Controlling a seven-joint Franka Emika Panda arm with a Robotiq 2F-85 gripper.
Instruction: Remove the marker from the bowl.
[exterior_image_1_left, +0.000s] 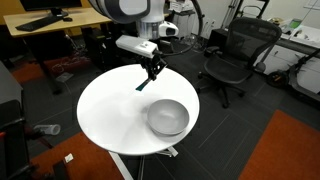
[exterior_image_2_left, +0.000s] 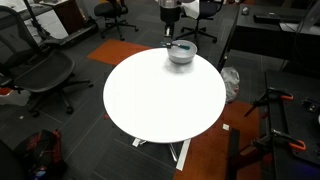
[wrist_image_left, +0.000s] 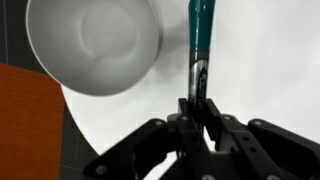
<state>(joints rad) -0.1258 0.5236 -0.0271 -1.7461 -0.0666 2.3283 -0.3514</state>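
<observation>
My gripper (wrist_image_left: 198, 112) is shut on the marker (wrist_image_left: 199, 45), a slim dark pen with a teal-blue end, which points away from the jaws over the white table. In an exterior view the gripper (exterior_image_1_left: 152, 70) holds the marker (exterior_image_1_left: 144, 84) tilted above the table, apart from the bowl. The grey bowl (exterior_image_1_left: 168, 117) with its pale inside sits on the table near the edge; it shows empty at the upper left in the wrist view (wrist_image_left: 95, 45). In an exterior view the bowl (exterior_image_2_left: 181, 52) is at the far edge, below the gripper (exterior_image_2_left: 170, 38).
The round white table (exterior_image_1_left: 110, 115) stands on a pedestal over dark carpet with an orange patch (wrist_image_left: 30, 120). Black office chairs (exterior_image_1_left: 235, 55) and desks stand around it. Another chair (exterior_image_2_left: 45, 75) is beside the table.
</observation>
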